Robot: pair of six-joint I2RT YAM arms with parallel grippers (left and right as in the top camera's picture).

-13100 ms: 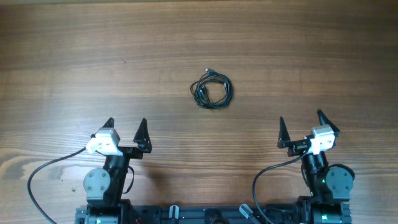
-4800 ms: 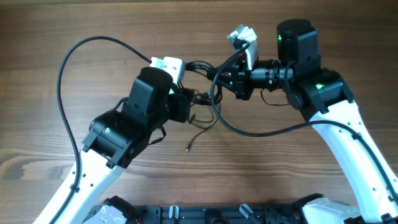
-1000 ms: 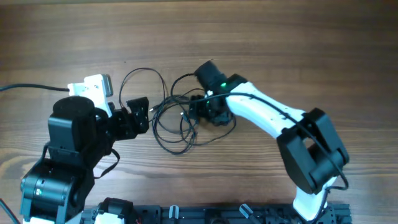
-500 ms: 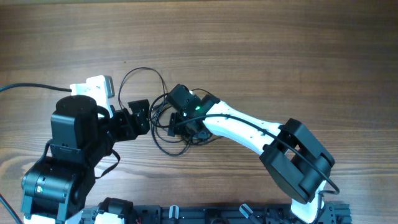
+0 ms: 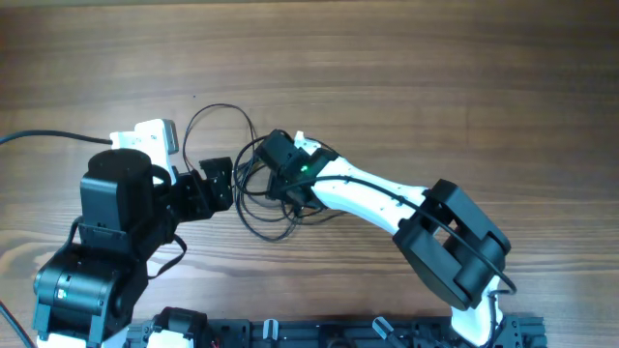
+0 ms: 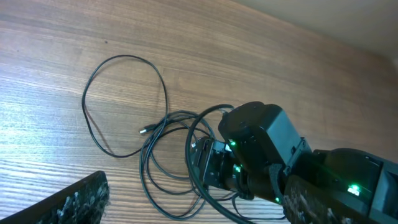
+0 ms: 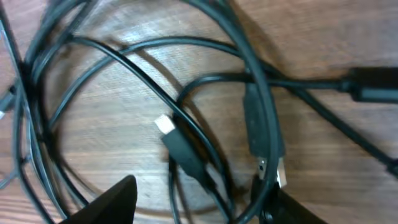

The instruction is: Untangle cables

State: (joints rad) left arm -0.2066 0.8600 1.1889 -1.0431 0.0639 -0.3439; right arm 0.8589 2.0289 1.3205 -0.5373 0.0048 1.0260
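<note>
The cables [image 5: 222,106] are thin black wires: one wide loop at the back left and a tangle of loops in front of it. My left gripper [image 5: 224,181] hovers open just left of the tangle, and in its wrist view its fingers [image 6: 68,205] frame the loops [image 6: 121,57] with nothing between them. My right gripper [image 5: 280,184] points down into the tangle. In the right wrist view its jaws [image 7: 199,208] stand apart over several strands, a black plug with a white tip [image 7: 186,152] and a metal-ended plug [image 7: 261,134]. The right finger [image 7: 292,211] touches a strand.
The right arm [image 5: 387,198] stretches across the wooden table [image 5: 464,87] from the front right. The left arm's body [image 5: 106,232] fills the front left, with its thick black supply cable [image 5: 39,135] running off the left edge.
My right gripper has slid left over the tangle and its jaws have narrowed. The left arm has risen.
</note>
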